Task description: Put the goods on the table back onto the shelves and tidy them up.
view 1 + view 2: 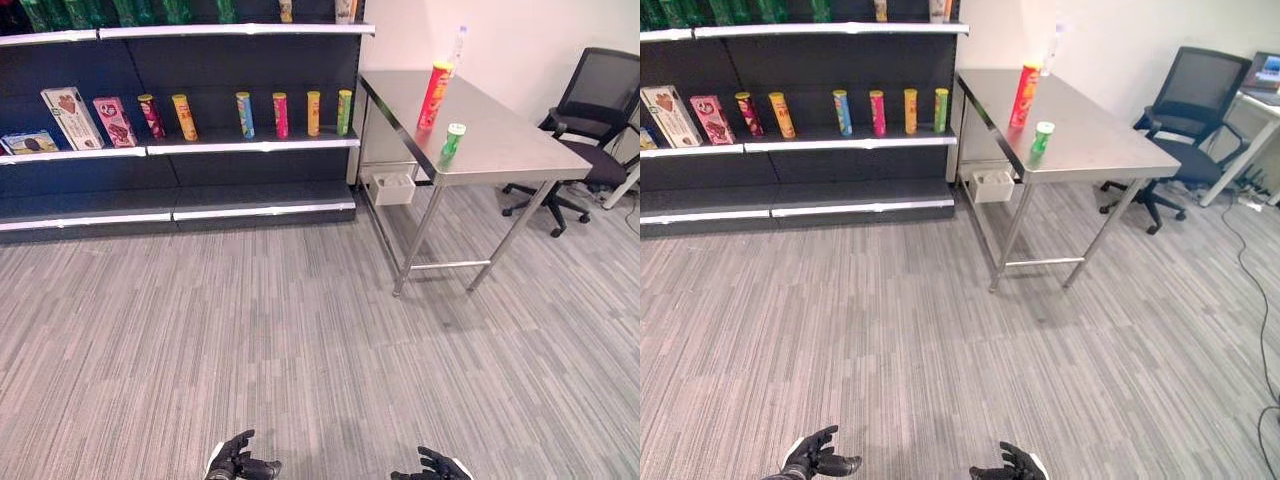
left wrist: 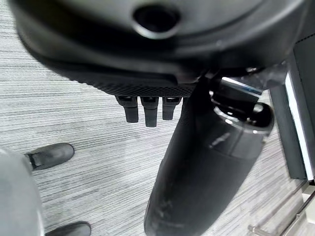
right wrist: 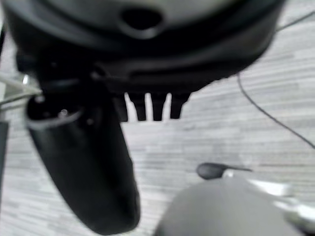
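A tall red canister stands upright on the steel table at the far right. A short green can stands near the table's front edge, and a clear bottle is at its back by the wall. To the table's left is the dark shelf unit, whose middle shelf holds several upright canisters and boxes. My left hand and right hand hang low over the carpet, far from the table, both open and holding nothing.
A white box sits under the table by the shelf end. A black office chair stands right of the table, with a desk beyond it. A wide stretch of grey carpet lies between me and the shelves.
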You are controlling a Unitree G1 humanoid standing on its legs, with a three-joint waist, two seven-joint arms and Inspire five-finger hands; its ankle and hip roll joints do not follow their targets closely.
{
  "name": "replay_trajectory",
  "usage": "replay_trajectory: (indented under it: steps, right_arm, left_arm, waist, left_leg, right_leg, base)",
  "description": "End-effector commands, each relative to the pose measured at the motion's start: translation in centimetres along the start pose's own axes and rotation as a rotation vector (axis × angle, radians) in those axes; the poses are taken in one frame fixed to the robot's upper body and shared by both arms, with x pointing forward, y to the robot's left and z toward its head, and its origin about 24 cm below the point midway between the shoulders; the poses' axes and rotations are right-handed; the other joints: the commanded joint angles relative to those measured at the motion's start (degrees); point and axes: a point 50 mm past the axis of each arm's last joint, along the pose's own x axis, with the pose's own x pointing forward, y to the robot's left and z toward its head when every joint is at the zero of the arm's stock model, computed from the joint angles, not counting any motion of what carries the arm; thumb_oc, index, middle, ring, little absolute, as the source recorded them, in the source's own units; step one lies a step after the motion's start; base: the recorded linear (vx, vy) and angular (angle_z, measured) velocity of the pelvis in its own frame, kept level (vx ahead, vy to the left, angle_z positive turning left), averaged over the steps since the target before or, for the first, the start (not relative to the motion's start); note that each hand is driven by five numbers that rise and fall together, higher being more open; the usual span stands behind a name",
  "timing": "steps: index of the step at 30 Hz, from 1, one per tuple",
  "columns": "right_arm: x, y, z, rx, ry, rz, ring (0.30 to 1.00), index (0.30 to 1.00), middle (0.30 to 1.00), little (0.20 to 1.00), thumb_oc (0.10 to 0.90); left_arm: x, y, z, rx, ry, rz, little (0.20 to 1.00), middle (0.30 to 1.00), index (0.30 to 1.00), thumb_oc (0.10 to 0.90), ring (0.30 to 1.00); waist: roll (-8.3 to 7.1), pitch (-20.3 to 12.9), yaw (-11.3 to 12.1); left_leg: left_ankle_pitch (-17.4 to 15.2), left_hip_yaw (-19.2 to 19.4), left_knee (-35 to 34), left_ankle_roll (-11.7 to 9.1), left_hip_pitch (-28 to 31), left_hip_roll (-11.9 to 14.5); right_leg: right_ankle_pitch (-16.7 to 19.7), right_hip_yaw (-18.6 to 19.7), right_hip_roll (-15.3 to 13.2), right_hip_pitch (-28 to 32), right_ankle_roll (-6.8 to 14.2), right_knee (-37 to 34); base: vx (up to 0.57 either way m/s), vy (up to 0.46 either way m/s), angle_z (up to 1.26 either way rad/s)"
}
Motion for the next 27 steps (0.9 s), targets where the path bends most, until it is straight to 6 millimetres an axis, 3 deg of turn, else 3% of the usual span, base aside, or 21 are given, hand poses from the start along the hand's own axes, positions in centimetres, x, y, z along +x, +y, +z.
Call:
replay_trajectory:
  steps: [1,3,5,6,7,8,11,12,13,14,16,17,18,20,24,25,26,27]
  right_arm:
    - [0.7,-0.9,3.2,0.03,-0.122,-0.029,0.9,0.9,0.9,0.9,0.8]
    - [0.7,-1.6,4.3,0.028,-0.165,-0.036,0.9,0.9,0.9,0.9,0.8]
    - [0.6,-1.7,4.5,0.025,-0.176,-0.036,0.9,0.9,0.9,0.9,0.8]
    - [0.5,-2.0,4.8,0.032,-0.193,-0.041,0.9,0.9,0.9,0.9,0.8]
    - [0.5,-2.6,5.6,0.035,-0.221,-0.064,0.9,0.9,0.9,0.9,0.8]
    - [0.5,-2.6,5.6,0.035,-0.221,-0.064,0.9,0.9,0.9,0.9,0.8]
    - [0.5,-2.3,5.0,0.039,-0.204,-0.058,0.9,0.9,0.9,0.9,0.8]
    - [0.5,-2.3,5.1,0.036,-0.21,-0.058,0.9,0.9,0.9,0.9,0.8]
    - [0.5,-2.1,6.0,0.02,-0.241,-0.052,0.9,0.9,0.9,0.9,0.8]
    - [0.5,-2.1,6.0,0.02,-0.241,-0.052,0.9,0.9,0.9,0.9,0.8]
    - [0.6,-2.1,6.8,0.011,-0.269,-0.057,0.9,0.9,0.9,0.9,0.8]
    - [0.6,-2.1,7.1,0.009,-0.278,-0.057,0.9,0.9,0.9,0.9,0.8]
    - [0.7,-1.9,7.4,0.014,-0.288,-0.052,0.9,0.9,0.9,0.9,0.8]
    - [0.6,-1.6,7.5,-0.004,-0.301,-0.031,0.9,0.9,0.9,0.9,0.8]
    - [0.5,-1.3,7.8,-0.021,-0.314,-0.014,0.9,0.9,0.9,0.9,0.8]
    - [0.5,-1.3,7.8,-0.025,-0.309,-0.012,0.9,0.9,0.9,0.9,0.8]
    - [0.5,-1.3,7.8,-0.025,-0.309,-0.012,0.9,0.9,0.9,0.9,0.8]
    - [0.6,-1.4,7.7,-0.035,-0.304,-0.01,0.9,0.9,0.9,0.9,0.8]
  left_arm:
    - [1.0,0.4,5.2,0.029,-0.18,0.005,0.9,0.9,0.9,0.8,0.9]
    - [1.2,0.1,6.4,0.015,-0.215,-0.009,0.9,0.9,0.9,0.8,0.9]
    - [1.2,0.0,6.5,0.011,-0.219,-0.013,0.9,0.9,0.9,0.8,0.9]
    - [1.2,0.0,6.7,0.009,-0.229,-0.013,0.9,0.9,0.9,0.8,0.9]
    - [1.3,-0.1,7.0,0.004,-0.234,-0.009,0.9,0.9,0.9,0.8,0.9]
    - [1.3,-0.1,7.0,0.004,-0.234,-0.009,0.9,0.9,0.9,0.8,0.9]
    - [1.1,-0.1,5.9,-0.014,-0.2,-0.014,0.9,0.9,0.9,0.8,0.9]
    - [1.0,-0.1,5.6,-0.021,-0.195,-0.011,0.9,0.9,0.9,0.8,0.9]
    - [1.0,0.2,5.8,-0.03,-0.203,-0.001,0.9,0.9,0.9,0.8,0.9]
    - [1.0,0.2,5.8,-0.03,-0.203,-0.001,0.9,0.9,0.9,0.8,0.9]
    - [1.0,0.6,5.9,-0.054,-0.213,0.02,0.9,0.9,0.9,0.8,0.9]
    - [1.0,0.7,5.8,-0.061,-0.211,0.029,0.9,0.9,0.9,0.8,0.9]
    - [0.9,1.1,5.1,-0.088,-0.191,0.047,0.9,0.9,0.9,0.8,0.9]
    - [0.7,1.4,4.2,-0.099,-0.169,0.057,0.9,0.9,0.9,0.8,0.9]
    - [0.7,1.7,4.0,-0.105,-0.166,0.069,0.9,0.9,0.9,0.8,0.9]
    - [0.7,1.8,4.6,-0.125,-0.186,0.072,0.9,0.9,0.9,0.8,0.9]
    - [0.7,1.8,4.6,-0.125,-0.186,0.072,0.9,0.9,0.9,0.8,0.9]
    - [0.8,1.9,5.0,-0.131,-0.198,0.076,0.9,0.9,0.9,0.8,0.9]
  waist:
    - [-3.7,1.63,0.06]
    - [-5.22,4.29,-0.21]
    - [-5.57,4.76,-0.23]
    - [-6.24,5.69,0.03]
    - [-7.42,7.32,0.44]
    - [-7.34,7.13,0.22]
    - [-6.69,6.38,0.61]
    - [-6.83,6.74,1.16]
    - [-5.87,7.33,1.93]
    - [-5.96,7.6,2.08]
    - [-5.88,7.65,2.75]
    - [-6.11,7.8,2.68]
    - [-6.03,7.46,2.73]
    - [-5.03,5.9,3.04]
    - [-4.47,3.99,3.54]
    - [-4.33,3.46,3.76]
    - [-4.37,3.44,3.77]
    - [-4.35,3.47,3.89]
  left_leg:
    - [-4.02,1.45,5.69,-3.12,-2.0,0.97]
    - [-5.1,-0.29,17.78,-4.96,-9.4,-0.29]
    - [-4.55,-1.28,20.94,-5.71,-10.76,-0.56]
    - [-3.1,-3.67,25.32,-6.81,-13.09,-1.49]
    - [-1.18,-8.27,31.86,-9.19,-18.71,-3.89]
    - [-1.25,-8.47,32.12,-9.19,-19.11,-3.89]
    - [-1.81,-8.4,26.24,-6.48,-19.56,-1.49]
    - [-1.28,-8.41,22.26,-5.98,-18.24,1.05]
    - [3.93,-8.51,10.92,-5.18,-16.86,8.08]
    - [4.17,-8.27,10.31,-5.22,-16.17,8.06]
    - [6.91,-8.87,1.93,-5.45,-16.92,12.83]
    - [7.45,-7.43,0.02,-5.85,-16.74,14.17]
    - [6.98,-4.96,0.02,-6.0,-16.81,14.33]
    - [7.68,-4.04,0.02,-6.6,-16.64,13.82]
    - [9.07,-1.88,0.02,-6.64,-15.3,11.8]
    - [8.0,-0.58,0.02,-5.65,-13.89,9.55]
    - [7.99,-0.56,0.02,-5.64,-13.89,9.5]
    - [7.02,0.26,0.02,-4.79,-12.7,8.39]
  right_leg:
    - [-2.46,8.14,-4.29,1.1,7.97,-1.63]
    - [-3.23,7.53,-4.88,0.28,7.05,-0.21]
    - [-3.53,7.35,-4.93,0.12,6.85,0.18]
    - [-3.62,7.1,-5.06,-0.25,6.53,0.86]
    - [-3.56,7.33,-5.07,-1.63,6.0,2.17]
    - [-3.59,7.13,-5.02,-1.84,5.99,2.23]
    - [-4.4,8.69,-3.04,-1.12,5.57,2.07]
    - [-4.82,9.44,-2.73,-0.48,5.57,2.25]
    - [-6.95,9.72,-1.57,-0.72,5.21,3.55]
    - [-7.1,9.86,-1.6,-0.48,5.17,3.71]
    - [-9.12,11.27,-1.07,-0.44,4.97,4.56]
    - [-10.07,12.06,-1.13,0.02,4.86,4.83]
    - [-11.37,13.11,-1.34,1.68,5.21,4.62]
    - [-12.84,14.71,-1.54,4.11,5.43,4.76]
    - [-13.72,15.54,-3.28,6.02,6.51,7.28]
    - [-13.07,15.02,-4.0,4.9,8.14,12.31]
    - [-13.16,15.03,-4.04,4.84,8.15,12.43]
    - [-11.36,14.35,-4.21,3.25,9.76,16.63]
  base:
    - [-0.07,-0.056,0.04]
    - [-0.07,-0.126,0.25]
    - [-0.02,-0.094,0.47]
    - [-0.06,-0.171,0.27]
    - [-0.06,-0.17,0.02]
    - [0.04,-0.143,0.15]
    - [0.24,-0.042,0.35]
    - [0.4,0.034,-0.07]
    - [0.3,0.042,-0.2]
    - [0.29,0.072,-0.25]
    - [0.3,0.053,-0.48]
    - [0.54,0.143,-0.51]
    - [0.4,0.123,-0.43]
    - [0.56,0.208,-0.51]
    - [0.5,0.199,-0.64]
    - [0.28,0.115,-0.52]
    - [0.41,0.161,-0.4]
    - [0.24,0.08,-0.22]
